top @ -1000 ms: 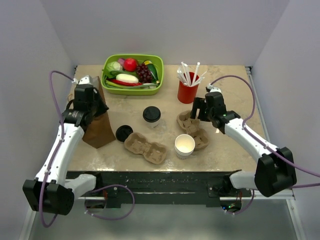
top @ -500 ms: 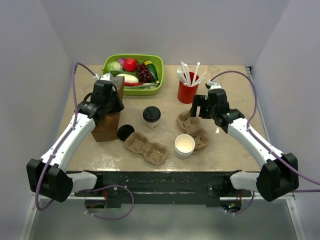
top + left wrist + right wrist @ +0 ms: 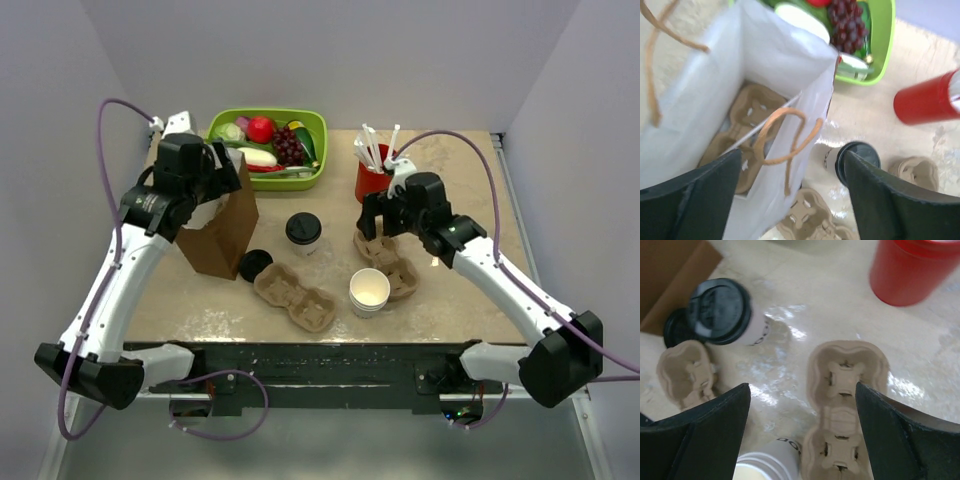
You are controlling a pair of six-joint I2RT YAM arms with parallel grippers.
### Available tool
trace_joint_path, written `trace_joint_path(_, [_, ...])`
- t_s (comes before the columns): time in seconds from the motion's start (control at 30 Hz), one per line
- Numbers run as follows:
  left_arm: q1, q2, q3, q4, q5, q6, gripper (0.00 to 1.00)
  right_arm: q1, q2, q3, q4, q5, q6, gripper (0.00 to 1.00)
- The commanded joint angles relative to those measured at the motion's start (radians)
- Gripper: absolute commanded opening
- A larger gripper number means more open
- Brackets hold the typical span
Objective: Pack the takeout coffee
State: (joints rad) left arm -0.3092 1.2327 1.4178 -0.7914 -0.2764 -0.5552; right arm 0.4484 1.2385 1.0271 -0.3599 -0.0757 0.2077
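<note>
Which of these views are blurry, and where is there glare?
Left wrist view: motion blur smears the white-lined paper bag and red plastic cup. Right wrist view: slightly soft, glare on the beige tabletop beside the black-lidded white paper cup. Top external view: sharp.

Takeout coffee (image 3: 304, 232) stands centrally; bag (image 3: 225, 235) to its left holds a carrier (image 3: 747, 127); loose lid (image 3: 252, 265) lies between bag and front carrier (image 3: 293, 295); cup stack (image 3: 369, 291) right of that.
</note>
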Motion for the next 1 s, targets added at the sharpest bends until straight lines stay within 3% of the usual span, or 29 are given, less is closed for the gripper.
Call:
trace_joint_path(0.0, [-0.001, -0.039, 0.153, -0.084, -0.141, 0.031, 0.93, 0.133, -0.030, 0.085, 0.022, -0.029, -0.119, 0.88])
trace_joint_path(0.07, [0.001, -0.027, 0.243, -0.132, -0.212, 0.035, 1.00, 0.177, -0.031, 0.106, 0.019, -0.044, -0.151, 0.88])
trace_joint_path(0.2, [0.039, -0.012, 0.323, -0.149, -0.323, 0.064, 1.00, 0.367, -0.027, 0.126, 0.012, 0.023, -0.252, 0.88])
trace_joint_path(0.33, [0.343, 0.014, 0.259, -0.051, -0.091, 0.116, 1.00, 0.505, 0.024, 0.126, 0.015, 0.027, -0.287, 0.86])
trace_joint_path(0.43, [0.461, 0.027, 0.169, 0.028, 0.179, 0.142, 1.00, 0.622, 0.102, 0.128, 0.018, 0.051, -0.318, 0.84])
trace_joint_path(0.5, [0.473, 0.004, 0.095, 0.107, 0.334, 0.169, 1.00, 0.661, 0.176, 0.139, 0.048, 0.103, -0.233, 0.83])
trace_joint_path(0.6, [0.478, -0.027, 0.015, 0.168, 0.365, 0.167, 1.00, 0.661, 0.274, 0.214, 0.019, 0.232, -0.046, 0.83])
trace_joint_path(0.7, [0.499, -0.016, -0.009, 0.181, 0.364, 0.149, 1.00, 0.661, 0.352, 0.248, 0.013, 0.249, 0.002, 0.83])
trace_joint_path(0.83, [0.507, 0.023, -0.075, 0.228, 0.396, 0.135, 0.98, 0.661, 0.423, 0.312, -0.057, 0.241, -0.002, 0.82])
trace_joint_path(0.97, [0.516, 0.060, -0.091, 0.254, 0.440, 0.130, 0.82, 0.664, 0.412, 0.269, -0.059, 0.127, -0.119, 0.79])
